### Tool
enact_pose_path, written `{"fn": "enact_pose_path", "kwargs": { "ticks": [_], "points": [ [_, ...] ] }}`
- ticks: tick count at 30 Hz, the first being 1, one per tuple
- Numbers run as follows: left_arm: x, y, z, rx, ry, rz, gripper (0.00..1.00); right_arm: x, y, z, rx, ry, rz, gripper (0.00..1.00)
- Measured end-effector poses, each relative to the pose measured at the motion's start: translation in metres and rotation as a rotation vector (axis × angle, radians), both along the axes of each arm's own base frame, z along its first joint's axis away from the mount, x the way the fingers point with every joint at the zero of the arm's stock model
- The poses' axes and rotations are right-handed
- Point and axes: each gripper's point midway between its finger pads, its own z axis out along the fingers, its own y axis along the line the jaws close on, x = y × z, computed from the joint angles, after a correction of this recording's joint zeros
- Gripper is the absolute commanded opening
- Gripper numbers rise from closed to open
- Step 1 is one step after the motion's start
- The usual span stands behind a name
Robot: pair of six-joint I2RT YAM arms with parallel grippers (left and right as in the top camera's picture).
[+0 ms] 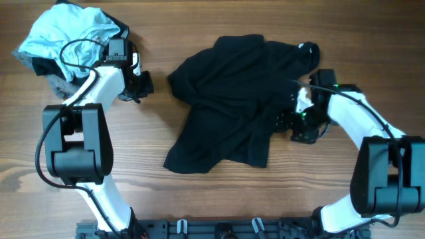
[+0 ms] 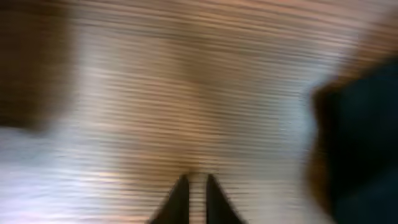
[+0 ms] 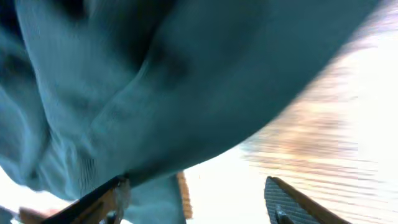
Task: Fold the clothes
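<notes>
Seemingly no fold is made yet: the black shirt (image 1: 226,99) is seen crumpled on the table (image 1: 219,199), the right gripper (image 3: 196,199) spread wide at its edge, gripping nothing, the left gripper (image 2: 197,196) pinched nearly closed, empty.

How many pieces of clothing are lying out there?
4: the black shirt crumpled in the middle, a light-blue garment heaped at the far left, and a dark and a grey garment peeking from under it. More may be hidden beneath those three.
</notes>
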Motion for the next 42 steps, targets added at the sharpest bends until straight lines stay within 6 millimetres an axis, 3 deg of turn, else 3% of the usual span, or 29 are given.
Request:
{"fn": "enact_pose_path", "kwargs": {
  "ticks": [4,6,7,8,11,14,15,16,17,19,20,25,28,31,32,33,34,35,36,39,41,42],
  "points": [
    [0.0,-0.042,0.007,-0.133,-0.023,-0.121,0.58,-0.029,0.016,-0.014,0.016,0.052,0.079,0.62],
    [-0.003,-0.067,0.011,-0.189,-0.038,-0.208,0.7,-0.03,0.022,-0.014,0.032,0.037,0.108,0.62],
    [-0.004,-0.071,0.012,-0.194,-0.043,-0.228,0.73,-0.029,0.025,-0.014,0.038,0.028,0.121,0.63],
    [-0.005,-0.088,0.015,-0.225,-0.054,-0.277,0.79,-0.028,0.028,-0.014,0.043,0.017,0.135,0.63],
    [-0.002,-0.113,0.02,-0.246,-0.101,-0.355,0.81,-0.024,0.04,-0.013,0.06,-0.019,0.173,0.63],
    [-0.005,-0.143,0.023,-0.238,-0.137,-0.435,0.64,-0.023,0.049,-0.013,0.069,-0.041,0.203,0.61],
    [-0.005,-0.147,0.022,-0.23,-0.139,-0.445,0.57,-0.023,0.05,-0.013,0.069,-0.043,0.206,0.55],
    [-0.006,-0.152,0.02,-0.213,-0.142,-0.46,0.47,-0.023,0.051,-0.013,0.07,-0.044,0.21,0.41],
    [-0.008,-0.155,0.015,-0.19,-0.138,-0.477,0.33,-0.023,0.051,-0.013,0.067,-0.049,0.214,0.25],
    [-0.009,-0.156,0.001,-0.15,-0.117,-0.482,0.04,-0.024,0.047,-0.016,0.036,-0.037,0.196,0.12],
    [-0.008,-0.154,0.0,-0.134,-0.115,-0.477,0.04,-0.025,0.042,-0.019,0.001,-0.018,0.169,0.05],
    [-0.005,-0.138,-0.006,-0.052,-0.071,-0.405,0.04,-0.035,-0.012,-0.025,-0.269,0.104,-0.053,0.04],
    [-0.004,-0.12,-0.006,0.005,-0.046,-0.352,0.04,-0.019,-0.071,-0.022,-0.394,0.107,-0.288,0.05],
    [-0.003,-0.092,-0.006,0.027,-0.012,-0.258,0.06,0.002,-0.136,-0.012,-0.455,0.078,-0.507,0.17],
    [-0.003,-0.08,-0.006,0.026,-0.001,-0.218,0.12,0.012,-0.157,-0.004,-0.465,0.046,-0.567,0.25],
    [-0.002,-0.073,-0.006,0.021,0.006,-0.193,0.34,0.021,-0.173,0.004,-0.475,0.014,-0.602,0.46],
    [-0.002,-0.067,-0.006,0.014,0.014,-0.17,0.49,0.031,-0.188,0.014,-0.479,-0.022,-0.634,0.65],
    [-0.003,-0.063,-0.005,0.004,0.02,-0.163,0.59,0.042,-0.201,0.026,-0.481,-0.06,-0.657,0.7],
    [-0.004,-0.061,-0.003,-0.003,0.021,-0.154,0.63,0.05,-0.213,0.038,-0.478,-0.091,-0.673,0.7],
    [-0.01,-0.065,0.004,-0.047,0.031,-0.152,0.71,0.064,-0.227,0.07,-0.442,-0.143,-0.682,0.7],
    [-0.019,-0.072,0.01,-0.094,0.045,-0.161,0.69,0.066,-0.21,0.08,-0.347,-0.138,-0.626,0.69],
    [-0.02,-0.075,0.016,-0.111,0.038,-0.165,0.62,0.062,-0.198,0.08,-0.305,-0.116,-0.584,0.7]
  ]
}}
